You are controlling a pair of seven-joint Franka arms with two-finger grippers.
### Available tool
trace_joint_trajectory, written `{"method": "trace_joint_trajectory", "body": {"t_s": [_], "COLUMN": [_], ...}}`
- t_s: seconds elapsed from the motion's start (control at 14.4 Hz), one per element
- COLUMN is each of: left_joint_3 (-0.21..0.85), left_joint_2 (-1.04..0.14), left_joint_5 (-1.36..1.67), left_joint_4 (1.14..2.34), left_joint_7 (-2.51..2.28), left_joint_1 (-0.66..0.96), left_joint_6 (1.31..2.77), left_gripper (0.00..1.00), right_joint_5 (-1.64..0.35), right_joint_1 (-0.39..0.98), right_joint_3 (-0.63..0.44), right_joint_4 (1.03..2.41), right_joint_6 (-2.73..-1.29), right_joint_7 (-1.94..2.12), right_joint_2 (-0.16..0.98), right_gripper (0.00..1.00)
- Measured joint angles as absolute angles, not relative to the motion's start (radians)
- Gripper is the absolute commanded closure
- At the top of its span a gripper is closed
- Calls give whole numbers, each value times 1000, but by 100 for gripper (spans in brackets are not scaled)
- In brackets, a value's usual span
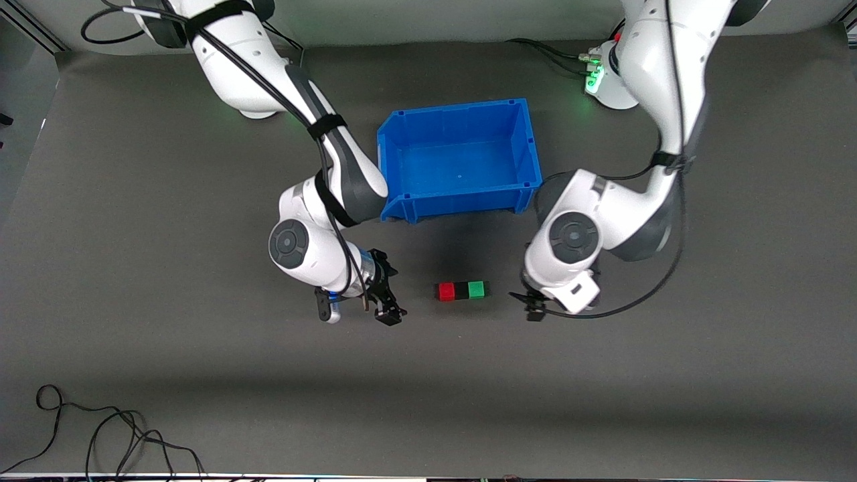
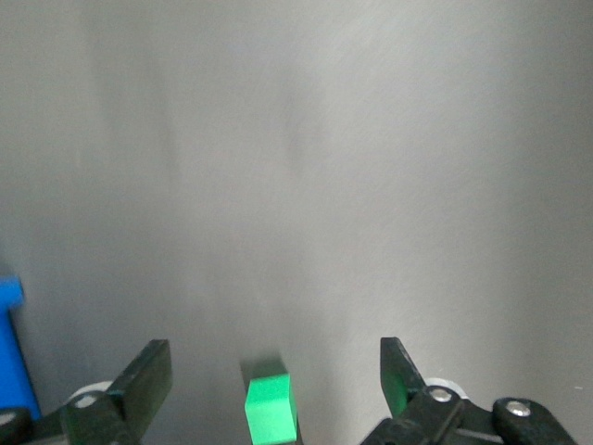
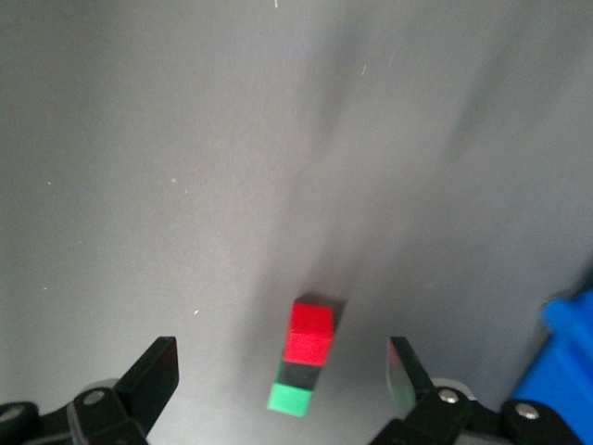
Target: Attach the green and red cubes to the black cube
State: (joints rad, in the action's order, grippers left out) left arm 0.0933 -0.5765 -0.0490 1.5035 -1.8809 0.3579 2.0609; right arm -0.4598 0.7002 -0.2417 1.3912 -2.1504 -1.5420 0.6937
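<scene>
The dark surface (image 1: 134, 368) carries an empty blue bin (image 1: 395, 144); nearer the front camera than the bin, three cubes sit in one touching row: red cube (image 1: 446, 291), black cube (image 1: 461, 290), green cube (image 1: 476, 289). The right hand (image 1: 381, 294) waits beside the red end, fingers spread, holding nothing; the left hand (image 1: 535, 309) flanks the green end, likewise spread. The cubes look light, rigid and smooth; grip across opposite flat faces.

The red cube (image 1: 446, 291), black cube (image 1: 461, 290) and green cube (image 1: 476, 289) sit touching in one row on the tabletop (image 1: 201, 375), black between them.
</scene>
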Motion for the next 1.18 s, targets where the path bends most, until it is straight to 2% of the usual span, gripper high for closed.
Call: {"method": "trace_joint_trajectory", "body": {"t_s": [0.21,0.42,0.77,0.91,1.18], "left_joint_3": [87,83,83,84,84], "left_joint_2": [-529,-452,-298,-241,-105], "left_joint_5": [-56,-61,-61,-61,-65], "left_joint_4": [1506,1510,1539,1583,1705], "left_joint_7": [-1598,-1277,-814,-670,-368], "left_joint_1": [251,120,-30,-34,-94], "left_joint_6": [1991,1892,1777,1769,1710], "left_gripper": [0,0,0,0,0], "right_joint_5": [-344,-331,-161,-109,15], "right_joint_1": [702,700,658,609,385], "right_joint_3": [-272,-349,-378,-357,-202], "right_joint_4": [1389,1394,1495,1555,1630], "right_joint_6": [-1961,-1817,-1783,-1782,-1743], "right_joint_7": [-1438,-1239,-983,-867,-627], "right_joint_2": [598,504,344,265,115], "right_gripper": [0,0,0,0,0]}}
